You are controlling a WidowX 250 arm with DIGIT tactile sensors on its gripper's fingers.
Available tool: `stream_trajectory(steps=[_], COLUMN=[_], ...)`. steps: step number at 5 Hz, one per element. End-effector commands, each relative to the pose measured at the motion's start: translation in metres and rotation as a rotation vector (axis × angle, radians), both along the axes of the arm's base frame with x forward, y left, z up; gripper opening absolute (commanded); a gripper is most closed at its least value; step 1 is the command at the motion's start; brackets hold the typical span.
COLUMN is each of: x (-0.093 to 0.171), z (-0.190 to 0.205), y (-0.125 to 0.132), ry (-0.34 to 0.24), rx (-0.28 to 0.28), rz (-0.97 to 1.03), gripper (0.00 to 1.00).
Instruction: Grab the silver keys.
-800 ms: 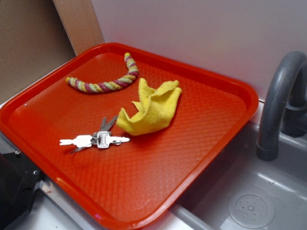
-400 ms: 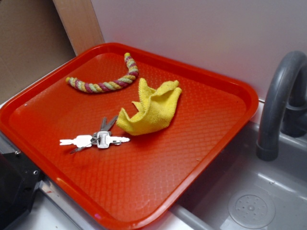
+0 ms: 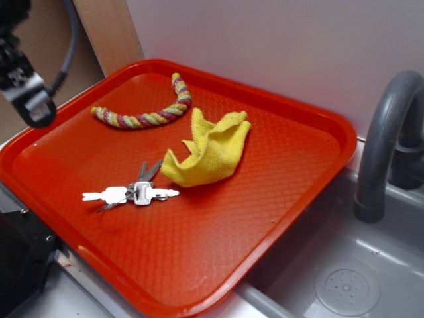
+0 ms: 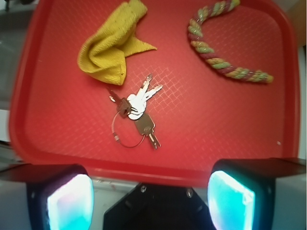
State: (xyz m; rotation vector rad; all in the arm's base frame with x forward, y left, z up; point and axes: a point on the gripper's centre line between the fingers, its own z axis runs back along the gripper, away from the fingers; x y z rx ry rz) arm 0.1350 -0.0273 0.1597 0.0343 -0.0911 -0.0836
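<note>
The silver keys (image 3: pixel 132 193) lie fanned out on a ring in the front-left part of the red tray (image 3: pixel 298 199). In the wrist view the silver keys (image 4: pixel 136 108) sit near the middle of the tray (image 4: pixel 216 129), beyond my gripper (image 4: pixel 151 196). Its two fingers stand wide apart with nothing between them, above the tray's near rim. The exterior view shows my gripper (image 3: pixel 30 99) high at the upper left, over the tray's left edge and well apart from the keys.
A crumpled yellow cloth (image 3: pixel 209 149) lies right beside the keys. A striped rope toy (image 3: pixel 146 116) curves at the tray's back. A grey faucet (image 3: pixel 384 146) and sink (image 3: pixel 344 285) stand to the right. A black block (image 3: pixel 20 258) sits at the tray's front-left corner.
My gripper and arm have come into the exterior view at the upper left. The keys, cloth and rope toy have not moved.
</note>
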Motion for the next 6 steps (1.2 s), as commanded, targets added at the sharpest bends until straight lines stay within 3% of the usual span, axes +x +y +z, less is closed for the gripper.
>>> stream_trajectory(steps=[1,2,4,5,6], x=[-0.003,-0.011,0.004,0.024,0.034], z=[-0.056,-0.072,-0.117,-0.132,-0.131], y=[-0.017,-0.025,-0.042,-0.043,-0.040], ry=[0.045,0.021,-0.134,-0.132,-0.115], rx=[-0.064,-0.098,0.018,0.028,0.022], rz=[-0.170,-0.252,-0.329,-0.297,-0.279], gripper=[1.00,1.00,1.00,0.00,0.00])
